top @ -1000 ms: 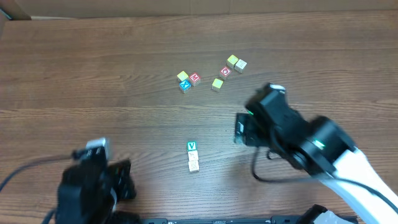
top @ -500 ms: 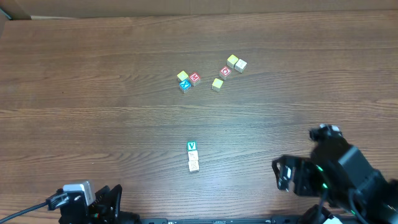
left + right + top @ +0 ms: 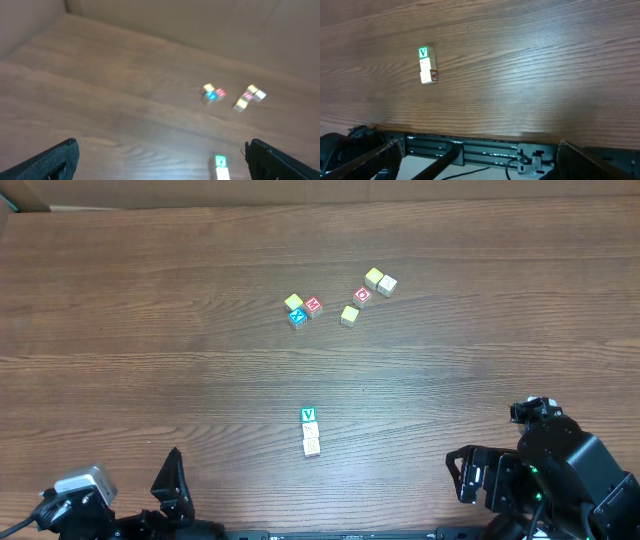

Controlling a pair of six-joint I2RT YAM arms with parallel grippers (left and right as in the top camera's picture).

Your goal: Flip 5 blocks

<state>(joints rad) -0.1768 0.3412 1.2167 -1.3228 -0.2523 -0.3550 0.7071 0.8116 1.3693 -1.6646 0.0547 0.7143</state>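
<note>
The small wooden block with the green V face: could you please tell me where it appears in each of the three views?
Overhead: the small wooden block with the green V face lies just below centre.
Left wrist: the block sits near the bottom edge, right of centre.
Right wrist: the block is at upper left.
Shared landmark: the pale wooden blocks lined up against it, visible in all three views.
</note>
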